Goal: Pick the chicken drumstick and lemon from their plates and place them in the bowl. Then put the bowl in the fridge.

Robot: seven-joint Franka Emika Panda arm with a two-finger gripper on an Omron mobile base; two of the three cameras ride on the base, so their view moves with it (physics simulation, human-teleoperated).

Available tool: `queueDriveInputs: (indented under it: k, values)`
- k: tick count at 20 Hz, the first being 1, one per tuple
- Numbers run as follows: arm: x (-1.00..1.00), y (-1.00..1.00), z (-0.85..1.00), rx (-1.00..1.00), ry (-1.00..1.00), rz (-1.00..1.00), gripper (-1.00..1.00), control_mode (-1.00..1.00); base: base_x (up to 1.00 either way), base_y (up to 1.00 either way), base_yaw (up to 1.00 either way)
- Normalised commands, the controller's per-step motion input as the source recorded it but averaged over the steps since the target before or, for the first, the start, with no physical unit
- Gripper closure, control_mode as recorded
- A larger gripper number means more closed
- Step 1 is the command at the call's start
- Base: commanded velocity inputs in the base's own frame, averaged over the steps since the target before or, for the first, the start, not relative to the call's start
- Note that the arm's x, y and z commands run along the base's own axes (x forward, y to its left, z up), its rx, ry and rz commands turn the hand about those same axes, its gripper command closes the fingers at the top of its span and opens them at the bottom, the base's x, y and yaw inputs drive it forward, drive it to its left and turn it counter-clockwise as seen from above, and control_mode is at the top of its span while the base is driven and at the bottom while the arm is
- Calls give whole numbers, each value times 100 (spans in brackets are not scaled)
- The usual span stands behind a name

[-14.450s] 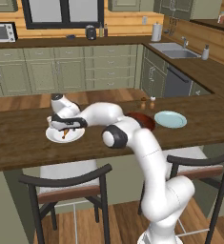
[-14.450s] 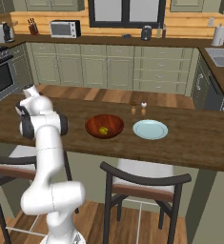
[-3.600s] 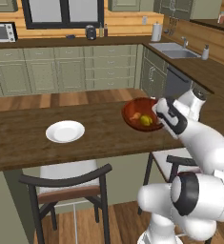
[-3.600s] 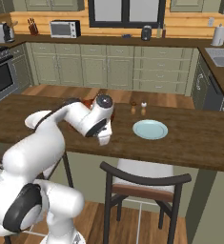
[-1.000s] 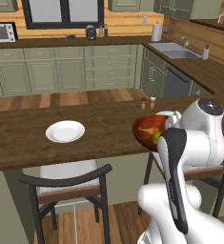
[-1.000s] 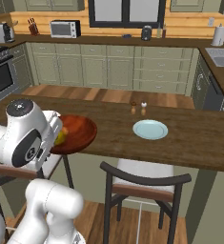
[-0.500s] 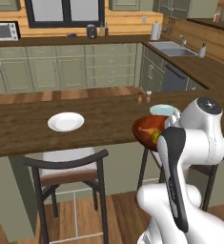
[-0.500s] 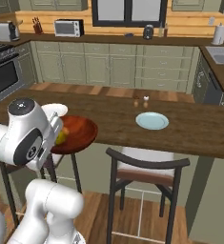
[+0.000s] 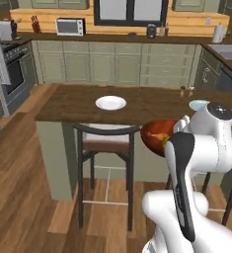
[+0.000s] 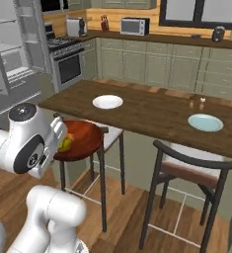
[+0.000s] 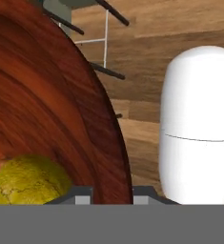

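Observation:
My gripper (image 11: 112,196) is shut on the rim of the reddish-brown bowl (image 11: 46,109), one fingertip on each side of the rim. The bowl (image 9: 156,136) hangs off the counter, close to my white arm, and also shows above a stool in the right base view (image 10: 83,141). The lemon (image 11: 27,183) lies inside it, seen as a yellow spot (image 10: 65,144) beside my wrist. The chicken drumstick is beside the lemon. The white plate (image 10: 107,102) and the blue-green plate (image 10: 205,122) rest bare on the counter. The fridge (image 10: 11,47) stands open at the far left, shelves showing.
The wooden counter (image 10: 152,116) stretches ahead with two dark stools (image 10: 189,170) tucked under its near edge. Small shakers (image 10: 196,100) stand near its far side. A stove (image 10: 68,62) and a microwave (image 10: 135,25) line the back wall. Open wooden floor (image 9: 28,173) lies to the left.
The base has backed off and turned left, so the whole scene has shifted and the fridge has come into view. The bowl stays gripped close to my body.

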Motion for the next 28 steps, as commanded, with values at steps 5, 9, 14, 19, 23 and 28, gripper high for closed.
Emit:
queueDriveInputs:
  k: [5,9,14,19,23,28]
  values:
    - [0,0,0,0,0,0,100,100,-14,67,70]
    - [0,0,0,0,0,0,100,100,74,100,15]
    - [0,0,0,0,0,0,100,100,100,100,2]
    - [0,0,0,0,0,0,100,100,100,100,-4]
    - [0,0,0,0,0,0,100,100,100,100,-22]
    - [0,0,0,0,0,0,100,100,100,97,-42]
